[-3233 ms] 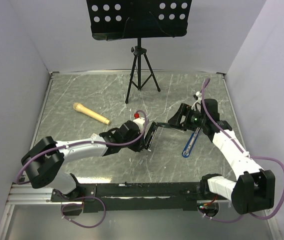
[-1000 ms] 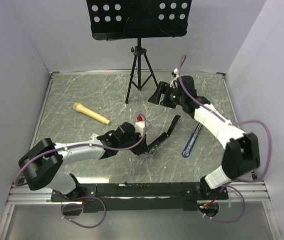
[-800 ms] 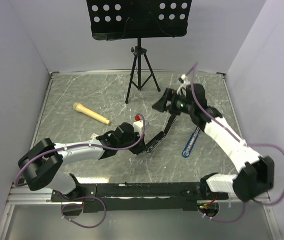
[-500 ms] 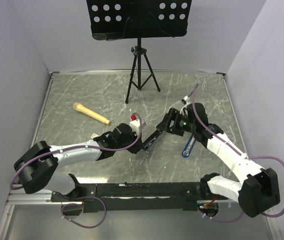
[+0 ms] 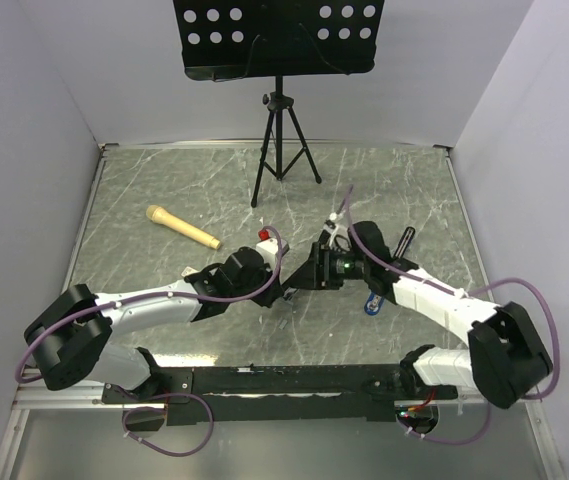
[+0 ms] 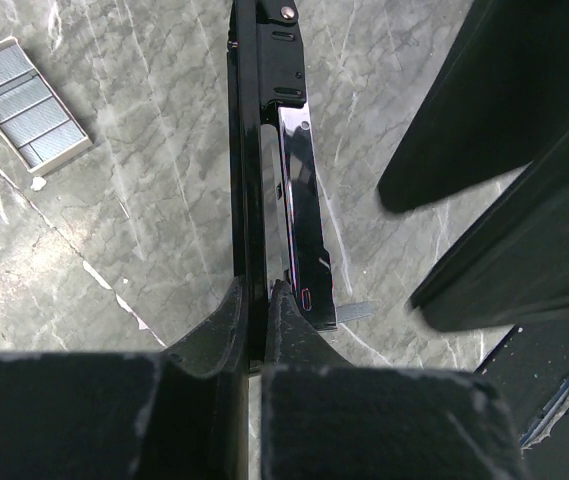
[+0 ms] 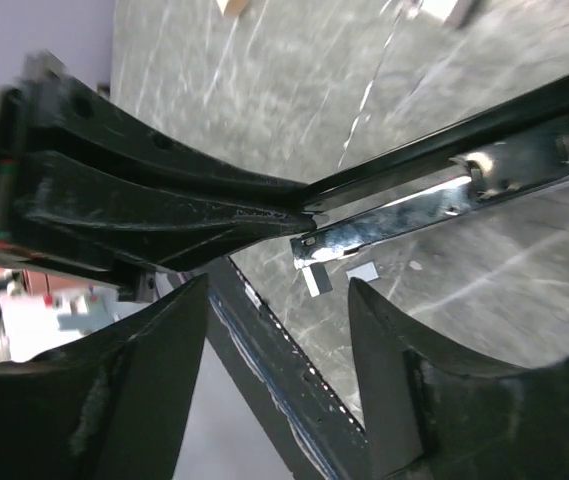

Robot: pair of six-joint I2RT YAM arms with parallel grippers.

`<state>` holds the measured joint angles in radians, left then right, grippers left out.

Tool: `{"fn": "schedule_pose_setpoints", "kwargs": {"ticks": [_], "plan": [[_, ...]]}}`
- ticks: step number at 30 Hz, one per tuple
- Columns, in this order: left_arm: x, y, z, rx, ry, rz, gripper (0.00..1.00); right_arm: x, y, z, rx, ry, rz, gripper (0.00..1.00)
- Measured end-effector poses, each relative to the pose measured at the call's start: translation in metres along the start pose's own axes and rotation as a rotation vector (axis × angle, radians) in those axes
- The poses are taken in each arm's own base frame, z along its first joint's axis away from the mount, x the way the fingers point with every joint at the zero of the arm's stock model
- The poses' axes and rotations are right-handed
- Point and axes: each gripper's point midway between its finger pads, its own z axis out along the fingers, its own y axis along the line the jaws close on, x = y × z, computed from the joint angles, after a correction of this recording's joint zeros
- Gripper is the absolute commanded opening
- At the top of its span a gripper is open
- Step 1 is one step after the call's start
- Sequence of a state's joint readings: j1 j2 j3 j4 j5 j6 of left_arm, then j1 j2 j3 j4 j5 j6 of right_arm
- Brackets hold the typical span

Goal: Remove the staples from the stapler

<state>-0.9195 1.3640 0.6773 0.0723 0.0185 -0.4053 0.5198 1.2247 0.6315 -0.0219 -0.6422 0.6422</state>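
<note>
On marble tabletop (image 5: 164,180): left hand (image 6: 256,295) narrow, gripping stapler (image 6: 294,190); right hand (image 7: 279,285) half-wide, empty, just right of its open end. Next, probably: pinch staples (image 6: 357,312) at tip.

At the back of the table (image 5: 164,180): music stand (image 5: 279,40), up on a tripod (image 5: 282,150). Left of centre, in front of the stand and well apart from both arms: wooden-handled tool (image 5: 184,229). At centre: the stapler (image 6: 247,150), one end between the fingers of the left gripper (image 6: 257,300), with the right gripper (image 7: 279,288) just beside it on the right. On the table at that gripped end, near the right gripper's fingertips: staples (image 6: 356,312). Left of the stapler, apart from it: flat block (image 6: 26,105). Right of the grippers, partly under the right arm: stick tool (image 5: 372,303).
</note>
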Motion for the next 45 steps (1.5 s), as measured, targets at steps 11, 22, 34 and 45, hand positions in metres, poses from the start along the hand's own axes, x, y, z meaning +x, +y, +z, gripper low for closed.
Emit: {"fn": "schedule_pose_setpoints", "kwargs": {"ticks": [11,22,34,45], "plan": [[0.000,0.000,0.000,-0.002,0.001,-0.004,0.01,0.022,0.002,0.024,-0.038,0.075,-0.033,0.50],[-0.001,0.000,-0.001,0.000,-0.004,-0.007,0.01,0.034,0.002,0.029,-0.049,0.098,-0.043,0.48],[0.000,0.001,-0.002,-0.008,0.000,-0.008,0.01,0.048,-0.008,0.033,-0.030,0.121,-0.030,0.32],[0.000,0.001,-0.002,-0.009,0.000,-0.008,0.01,0.046,-0.024,0.029,0.087,0.083,-0.038,0.27]]}}
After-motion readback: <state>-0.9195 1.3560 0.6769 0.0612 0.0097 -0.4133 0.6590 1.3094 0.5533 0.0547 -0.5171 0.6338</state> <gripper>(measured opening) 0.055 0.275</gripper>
